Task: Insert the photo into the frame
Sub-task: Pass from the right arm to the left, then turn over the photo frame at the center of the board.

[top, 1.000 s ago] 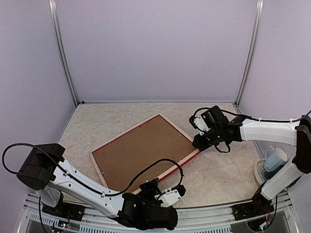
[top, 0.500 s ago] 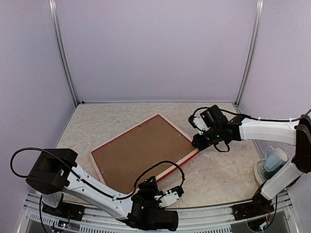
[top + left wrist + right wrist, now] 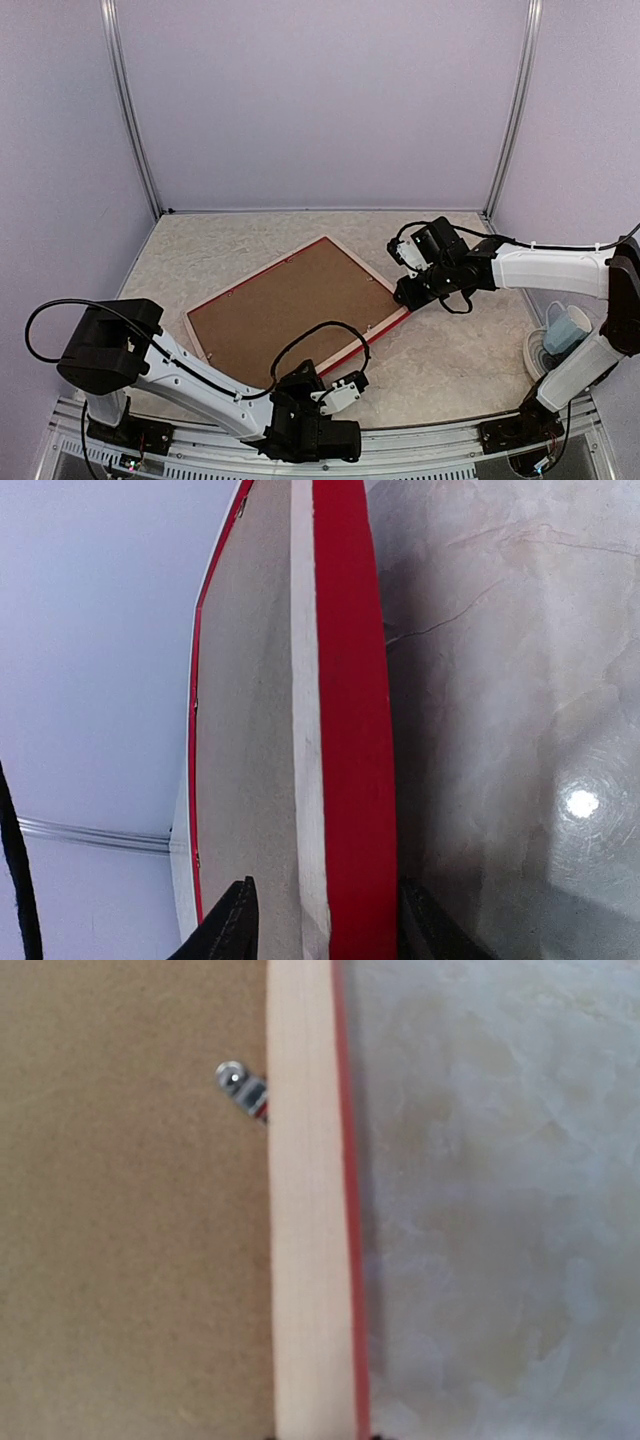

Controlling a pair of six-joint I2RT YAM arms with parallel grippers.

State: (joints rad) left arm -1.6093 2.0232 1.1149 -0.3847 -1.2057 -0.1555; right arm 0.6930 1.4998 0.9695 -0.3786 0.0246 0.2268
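- Closest in, the left gripper [image 3: 325, 930] has slid a little along the frame [image 3: 300, 310] since a second ago. It now straddles the near rim, with one finger on the back side and one on the red face.
- The jaws have been narrowing. The red-side finger looks like it's touching, but there's a sliver of gap on the other side, so I can't tell if it's really clamped yet.
- The frame itself hasn't budged. It sits mid-table [image 3: 460, 350], skewed, back up, with the brown board [image 3: 280, 320] filling it.
- Further out, the right gripper [image 3: 412, 295] is exactly where it was, closed on the far-right rim.
- My read: both arms are getting a hold on the rim, probably to lift or flip the frame. Loading seems about done, pending a check.
- The photo isn't visible in any view. It could be under the board, but I can't confirm that.
- In the left wrist view only the finger ends show, cut off at the bottom edge.
- The right wrist view is soft. The fingertips are barely slivers at the bottom, and one clip [image 3: 240, 1082] is the only clear detail.
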